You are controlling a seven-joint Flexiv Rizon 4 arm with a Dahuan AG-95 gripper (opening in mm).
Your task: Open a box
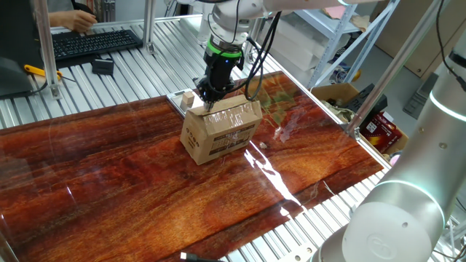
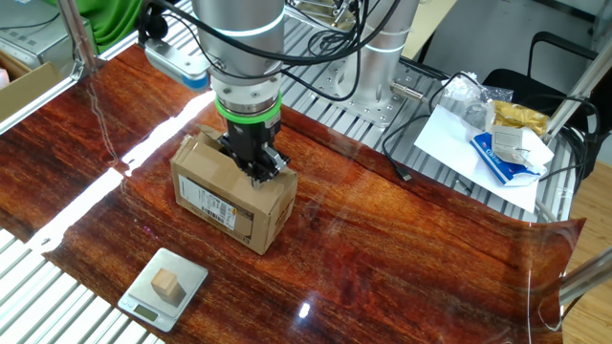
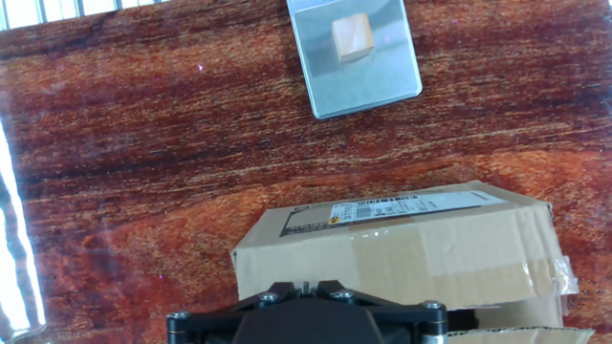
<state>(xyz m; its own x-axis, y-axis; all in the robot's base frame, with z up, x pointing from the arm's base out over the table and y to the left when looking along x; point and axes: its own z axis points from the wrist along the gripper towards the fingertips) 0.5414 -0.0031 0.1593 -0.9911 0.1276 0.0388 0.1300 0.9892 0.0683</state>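
Note:
The box (image 1: pixel 222 131) is a small brown cardboard carton standing on the dark wooden table, with black print on its long side and clear tape on its partly open top flaps. It also shows in the other fixed view (image 2: pixel 215 191) and in the hand view (image 3: pixel 411 248). My gripper (image 1: pixel 206 98) points straight down onto the box's top near its far edge, as the other fixed view (image 2: pixel 256 169) also shows. In the hand view my gripper (image 3: pixel 298 285) has its jaws drawn together over the top of the box. Nothing shows between them.
A small metal scale (image 3: pixel 354 57) with a wooden cube (image 3: pixel 352 38) sits on the table beside the box, also in the other fixed view (image 2: pixel 167 285). A larger open carton (image 1: pixel 342 94) stands off the table's far right. Papers and packets (image 2: pixel 497 143) lie beyond the table. A keyboard (image 1: pixel 95 42) is at the back.

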